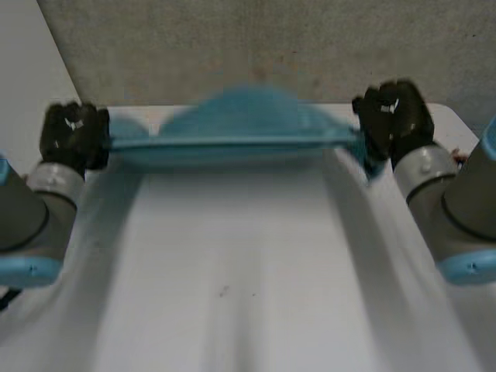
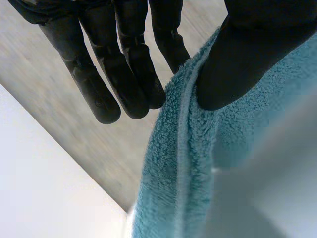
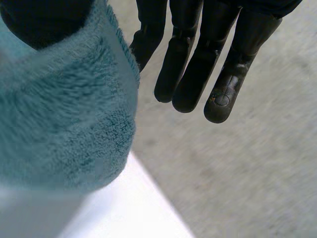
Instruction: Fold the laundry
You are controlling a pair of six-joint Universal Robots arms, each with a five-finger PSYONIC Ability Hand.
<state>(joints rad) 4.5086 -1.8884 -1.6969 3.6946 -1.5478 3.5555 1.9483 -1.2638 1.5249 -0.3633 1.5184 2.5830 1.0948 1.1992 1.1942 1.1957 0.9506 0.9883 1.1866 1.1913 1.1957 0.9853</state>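
The robot's left hand (image 1: 74, 132) pinches one end of a teal towel (image 1: 248, 124), its thumb (image 2: 237, 59) pressed onto the hemmed edge against the nearest of its straight fingers (image 2: 126, 74), while the other fingers stand clear of the cloth. Across the table, the right hand (image 1: 391, 116) grips the opposite end in the same way, the pile bunched between its thumb (image 3: 39, 20) and the nearest of the fingers (image 3: 198, 64), the rest extended beside it. Between the two hands the towel is drawn out into a long band over the far part of the white table (image 1: 248, 271), its middle bulging upward and a short tail hanging below the right hand. Whether the band's lower edge touches the tabletop cannot be told. Beyond the table lies a grey speckled surface (image 1: 232, 46). Judged from this, the folding is at an early stage: the towel has been taken up by its ends and spread wide, but no finished fold rests on the table, and it is not clear whether the band is one layer or already doubled. What appears to be left is to lay the cloth down flat, bring one part over another, and square the edges into a tidy stack.
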